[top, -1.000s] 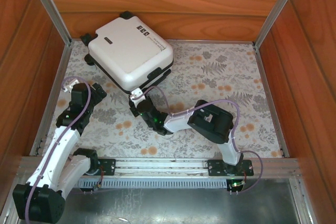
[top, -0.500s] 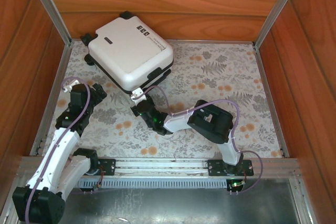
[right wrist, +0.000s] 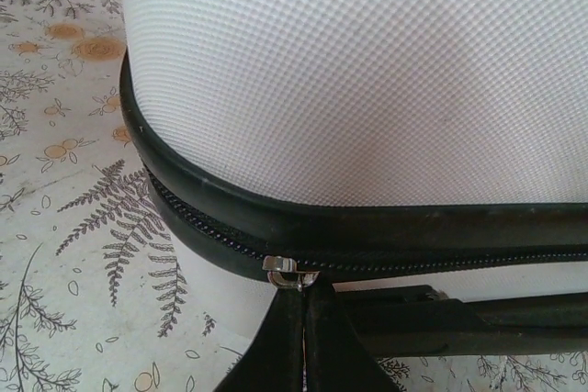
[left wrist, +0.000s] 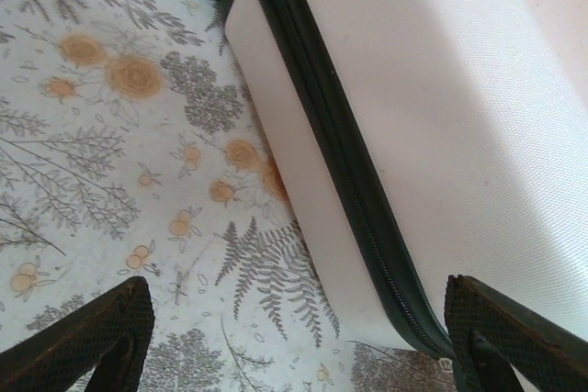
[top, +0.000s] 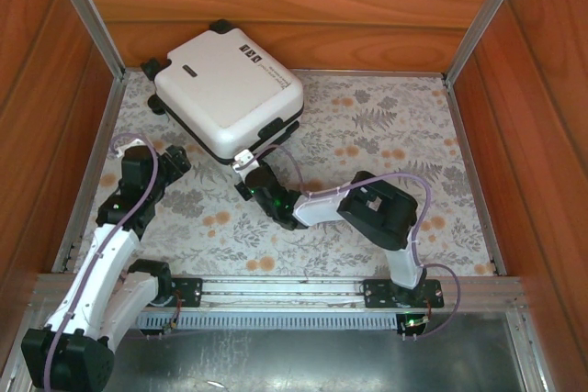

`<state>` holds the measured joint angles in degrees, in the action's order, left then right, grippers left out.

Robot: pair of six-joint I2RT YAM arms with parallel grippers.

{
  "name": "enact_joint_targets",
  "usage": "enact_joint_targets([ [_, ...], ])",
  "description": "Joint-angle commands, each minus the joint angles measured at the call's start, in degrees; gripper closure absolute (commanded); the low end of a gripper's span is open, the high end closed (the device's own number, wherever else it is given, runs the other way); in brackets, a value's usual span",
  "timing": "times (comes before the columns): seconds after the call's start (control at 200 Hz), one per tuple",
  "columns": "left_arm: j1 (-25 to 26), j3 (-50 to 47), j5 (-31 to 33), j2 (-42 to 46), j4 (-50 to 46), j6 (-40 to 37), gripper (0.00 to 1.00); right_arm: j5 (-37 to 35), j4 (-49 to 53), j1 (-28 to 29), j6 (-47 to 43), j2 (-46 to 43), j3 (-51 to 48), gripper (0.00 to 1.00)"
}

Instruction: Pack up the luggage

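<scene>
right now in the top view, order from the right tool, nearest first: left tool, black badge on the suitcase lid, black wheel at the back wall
right tool, shut on the silver zipper pull:
1. left tool, to its left
2. small black rectangular badge, on white hard-shell suitcase lid
3. black wheel, far corner

One luggage (top: 225, 89). One desk (top: 395, 126) under luggage. Two arms: left arm (top: 106, 245) near-left of luggage, right arm (top: 367, 213) near-right of luggage. Two pairs of jaws, one per arm. One silver zipper pull (right wrist: 287, 270) on luggage's black zipper band.
</scene>
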<state>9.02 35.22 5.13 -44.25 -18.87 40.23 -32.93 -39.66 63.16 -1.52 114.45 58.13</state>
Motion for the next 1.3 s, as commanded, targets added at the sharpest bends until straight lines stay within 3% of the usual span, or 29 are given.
enact_joint_targets([
  [0.0, 0.2, 2.1, -3.5, -1.1, 1.2, -1.4, 0.15, -4.4, 3.1, -3.7, -1.0, -1.5, -1.6, 1.0],
  [0.505, 1.2, 3.9, -5.1, -3.6, 2.3, -1.8, 0.2, -2.6, 2.8, -7.1, 0.1, -3.0, -2.9, 1.0],
  [0.775, 1.1, 10.7, -2.6, -6.9, 3.7, -8.8, 0.2, -3.0, 2.4, -8.5, 0.2, -4.9, -5.4, 1.0],
  [0.95, 0.8, 21.6, -1.6, -16.8, 1.9, -10.9, 0.19, -2.8, 3.2, -9.6, 0.3, -5.7, -6.1, 1.0],
  [1.13, -0.3, 37.7, 8.2, -30.7, -5.8, -15.7, 0.13, -3.1, 2.6, -10.4, 0.3, -6.6, -7.9, 1.0],
  [1.224, -4.6, 46.3, 9.6, -39.2, -9.4, -17.2, 0.12, -3.0, 2.1, -11.1, 0.8, -7.8, -9.7, 1.0],
  [1.294, -8.9, 53.8, 4.6, -45.9, -13.6, -16.4, 0.12, -2.9, 2.4, -11.9, 1.1, -8.7, -10.7, 1.0],
])
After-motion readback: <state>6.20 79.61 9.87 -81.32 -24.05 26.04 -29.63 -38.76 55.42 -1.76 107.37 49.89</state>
